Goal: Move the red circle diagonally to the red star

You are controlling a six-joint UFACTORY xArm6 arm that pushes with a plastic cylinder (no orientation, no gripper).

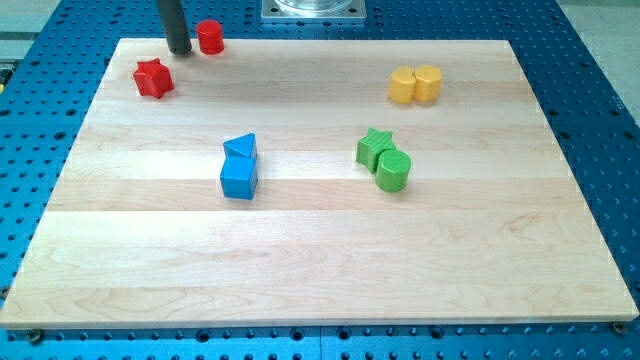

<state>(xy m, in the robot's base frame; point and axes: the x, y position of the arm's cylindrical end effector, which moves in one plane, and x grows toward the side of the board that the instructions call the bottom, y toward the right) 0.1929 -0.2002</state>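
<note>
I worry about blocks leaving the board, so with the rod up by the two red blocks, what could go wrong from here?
1. The red circle sits right at the board's top edge; a slightly off push from my tip, just to its left in the view, may slide it off.
2. My tip stands between the circle and the red star, so a careless sweep could shove the star away instead.

pale wooden board point(330, 250) on blue perforated table point(600, 60) — even light

We see a red circle point(210, 37) and red star point(153, 78), two blue blocks point(239, 167), two yellow point(415, 85), two green point(385, 161), on pale wood-grained board point(320, 260)
</note>
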